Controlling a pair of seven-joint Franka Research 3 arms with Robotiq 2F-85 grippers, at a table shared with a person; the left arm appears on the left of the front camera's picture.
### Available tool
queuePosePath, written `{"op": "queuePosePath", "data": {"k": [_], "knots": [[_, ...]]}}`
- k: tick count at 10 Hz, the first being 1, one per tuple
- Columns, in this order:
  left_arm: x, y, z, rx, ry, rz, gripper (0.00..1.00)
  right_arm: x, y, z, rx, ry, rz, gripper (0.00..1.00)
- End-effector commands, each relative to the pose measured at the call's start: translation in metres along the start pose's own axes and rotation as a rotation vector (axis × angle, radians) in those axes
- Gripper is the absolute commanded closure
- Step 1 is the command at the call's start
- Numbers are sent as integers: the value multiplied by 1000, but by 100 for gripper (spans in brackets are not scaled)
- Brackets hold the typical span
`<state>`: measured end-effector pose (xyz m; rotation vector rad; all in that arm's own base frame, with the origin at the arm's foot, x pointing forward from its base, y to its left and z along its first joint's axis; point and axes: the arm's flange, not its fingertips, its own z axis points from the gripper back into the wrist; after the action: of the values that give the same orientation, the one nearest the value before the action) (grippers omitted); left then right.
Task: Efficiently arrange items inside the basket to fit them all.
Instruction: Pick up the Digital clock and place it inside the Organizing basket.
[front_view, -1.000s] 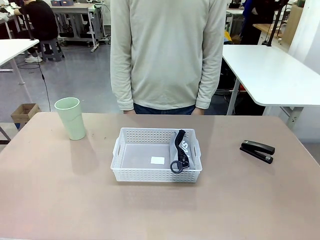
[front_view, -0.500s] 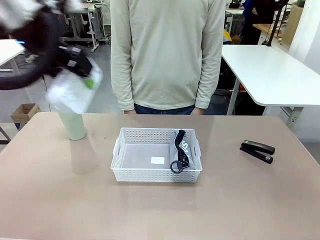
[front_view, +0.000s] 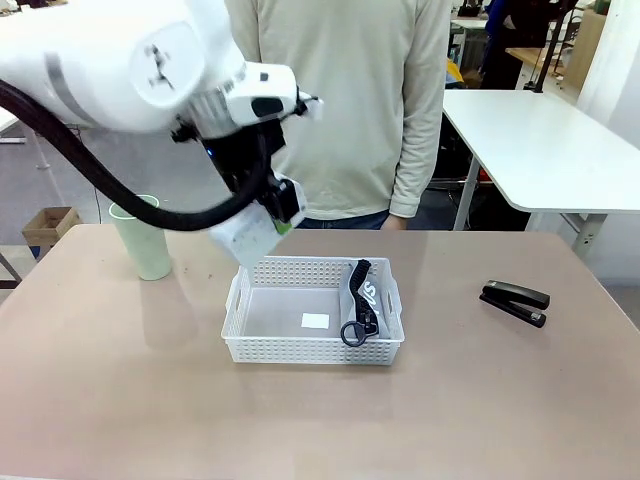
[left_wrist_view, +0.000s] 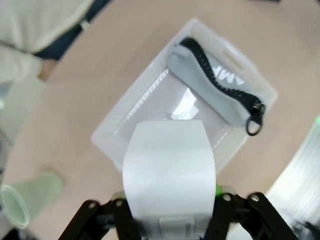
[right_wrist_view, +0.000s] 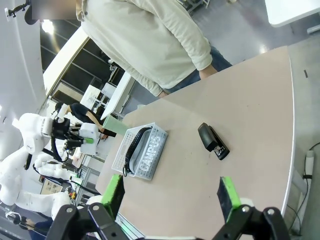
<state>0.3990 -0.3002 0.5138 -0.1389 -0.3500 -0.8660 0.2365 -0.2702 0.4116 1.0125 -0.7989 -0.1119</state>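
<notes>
Table (front_view: 520, 400): pinkish-brown top, matte. A person (front_view: 340, 100) in a pale sweatshirt stands at its far edge, behind the left gripper, arms hanging down.

Left arm (front_view: 120, 60) comes in high from your left. The left gripper (front_view: 268, 218) points down and pinches the white case (front_view: 243, 238) between its green pads. In the front view the case hangs tilted, in the air above the basket's far-left corner.

Basket (front_view: 312, 348): directly below and ahead of that gripper. The left wrist view looks straight down into it, which the front view cannot. The floor is bare apart from a small white label, and the case covers the near rim.

Grey pouch (front_view: 362, 300): stands on edge along the basket's right short side, zip uppermost. The left wrist view reads "AMP" on it.

Green cup (front_view: 140, 240): upright on the table, well to the left of the left gripper.

Stapler (front_view: 515, 302): flat on the table, ahead of the right gripper (right_wrist_view: 171, 192), whose fingers are spread with nothing between them.

Room: grey floor, white tables, and a cardboard box (front_view: 50, 228).
</notes>
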Motion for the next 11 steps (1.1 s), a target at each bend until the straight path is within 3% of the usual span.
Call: {"op": "queuePosePath", "data": {"k": [1, 3, 5, 8, 11], "knots": [[-13, 1, -38, 70, -59, -106, 48, 2, 0, 0, 17, -25, 28, 0], [-14, -1, -75, -22, 19, -116, 48, 2, 0, 0, 17, -25, 28, 0], [-8, -3, -109, -43, 7, -172, 48, 2, 0, 0, 17, -25, 28, 0], [2, 1, -156, -104, 109, -242, 48, 2, 0, 0, 17, -25, 28, 0], [3, 6, -166, -120, 144, -237, 48, 2, 0, 0, 17, -25, 28, 0]]}}
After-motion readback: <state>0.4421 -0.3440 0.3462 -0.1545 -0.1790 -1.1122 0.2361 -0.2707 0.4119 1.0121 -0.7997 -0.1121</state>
